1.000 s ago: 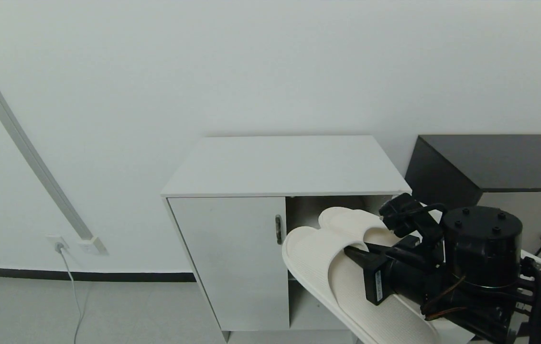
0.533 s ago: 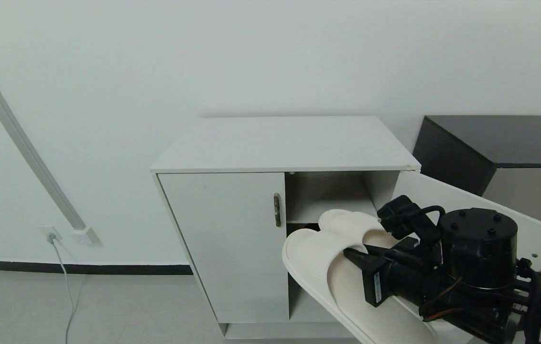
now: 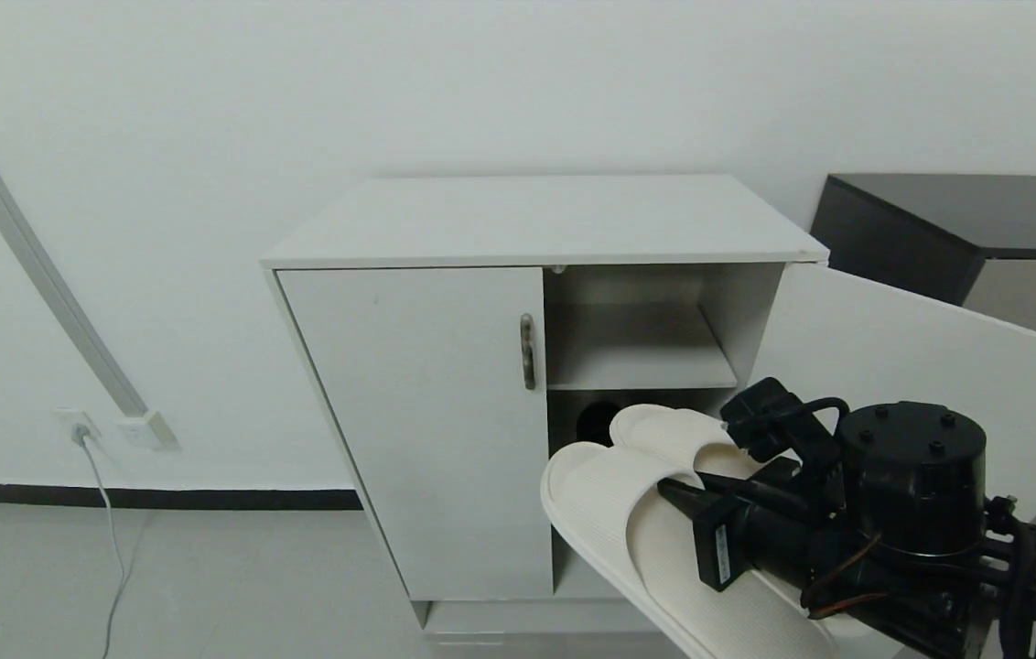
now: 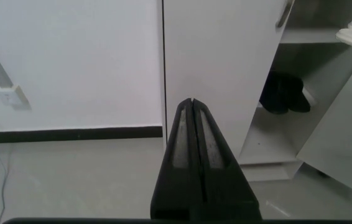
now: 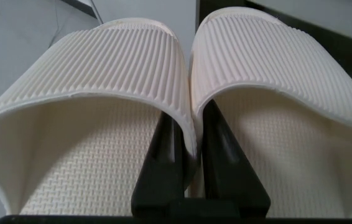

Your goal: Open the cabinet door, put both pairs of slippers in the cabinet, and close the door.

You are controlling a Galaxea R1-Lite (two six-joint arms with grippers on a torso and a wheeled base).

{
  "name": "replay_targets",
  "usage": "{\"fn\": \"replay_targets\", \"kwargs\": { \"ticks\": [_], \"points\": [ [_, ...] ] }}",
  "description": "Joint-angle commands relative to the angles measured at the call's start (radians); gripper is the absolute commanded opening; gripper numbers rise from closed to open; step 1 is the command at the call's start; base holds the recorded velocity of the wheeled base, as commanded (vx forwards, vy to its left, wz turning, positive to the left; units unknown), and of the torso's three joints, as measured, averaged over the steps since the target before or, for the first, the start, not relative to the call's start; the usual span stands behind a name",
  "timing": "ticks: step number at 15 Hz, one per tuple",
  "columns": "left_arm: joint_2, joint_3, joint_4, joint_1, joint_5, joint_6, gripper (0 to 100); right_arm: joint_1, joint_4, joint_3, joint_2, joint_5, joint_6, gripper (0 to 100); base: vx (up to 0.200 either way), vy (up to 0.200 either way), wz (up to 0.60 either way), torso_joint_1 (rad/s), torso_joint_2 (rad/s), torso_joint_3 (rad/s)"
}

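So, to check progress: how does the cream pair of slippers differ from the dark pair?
Colour: the cream pair is pale and ribbed; the dark pair is black.
Place: the cream pair is outside the cabinet, before its open side; the dark pair sits inside, below the upper shelf.
Hold: the right gripper is shut on the cream pair; no gripper holds the dark pair.
In both, the two slippers are side by side.

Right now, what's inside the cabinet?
Dark slippers sit below the upper shelf, which is bare. The closed left door hides the rest.
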Motion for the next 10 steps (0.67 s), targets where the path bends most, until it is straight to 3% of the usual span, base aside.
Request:
{"fn": "replay_targets", "kwargs": {
  "ticks": [1,10],
  "points": [
    [0.001,0.000,0.000,0.000,0.000,0.000,0,0.000,0.000,0.006,0.003,0.001,-0.001,0,0.000,0.000,0.00,-0.144,0.49,0.334],
    [0.001,0.000,0.000,0.000,0.000,0.000,0,0.000,-0.069,0.023,0.045,-0.002,-0.015,0,0.000,0.000,0.00,-0.089,0.45,0.360]
  ]
}}
